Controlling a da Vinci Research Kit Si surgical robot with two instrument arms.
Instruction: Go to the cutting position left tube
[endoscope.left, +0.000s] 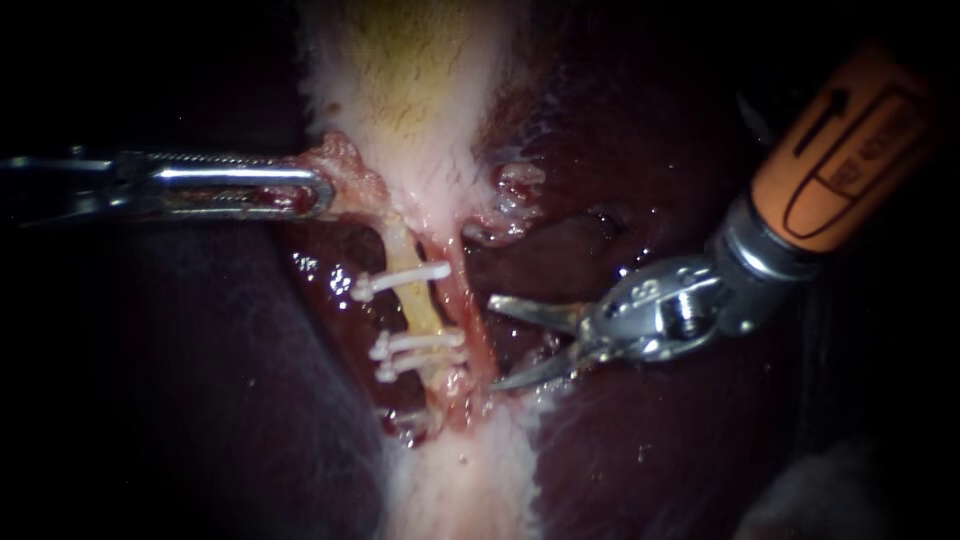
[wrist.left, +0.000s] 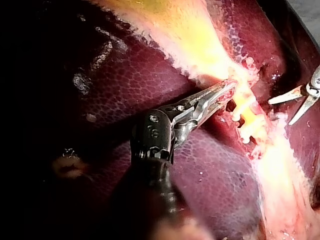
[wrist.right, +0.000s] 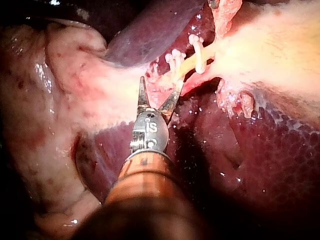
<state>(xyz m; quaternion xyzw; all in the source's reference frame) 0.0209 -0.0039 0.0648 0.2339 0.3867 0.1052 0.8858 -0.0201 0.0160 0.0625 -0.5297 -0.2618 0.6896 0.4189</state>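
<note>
- Endoscope view: the left instrument (endoscope.left: 318, 190) comes in from the left, its hand shut flat on a fold of pale tissue at the edge of the gallbladder (endoscope.left: 400, 80); the right instrument (endoscope.left: 500, 342) drops in from the upper right, its hand wide open, two thin blades with nothing between them; the yellowish left tube (endoscope.left: 418, 312) runs down the middle, the reddish right tube (endoscope.left: 468, 315) just beside it; the open blades sit just beside the right tube, on the side away from the target; dark liver (endoscope.left: 250, 420) lies all round.
- Left wrist view: the hand is clamped on that tissue right beside the clipped tube; the other instrument's spread blades show near, not touching the tube.
- Right wrist view: the blades are spread and empty, tips just short of the clipped yellow tube ahead.
- Risk, as I judge it: the right tube lies between the blades and the target, so going straight in could nick it; landing against a clip rather than in the bare gap could dislodge it; a slipping left hold would slacken the tube.
- Count: two instruments; two tubes; three white clips (endoscope.left: 400, 281) on the left tube, one above and a pair below.
</note>
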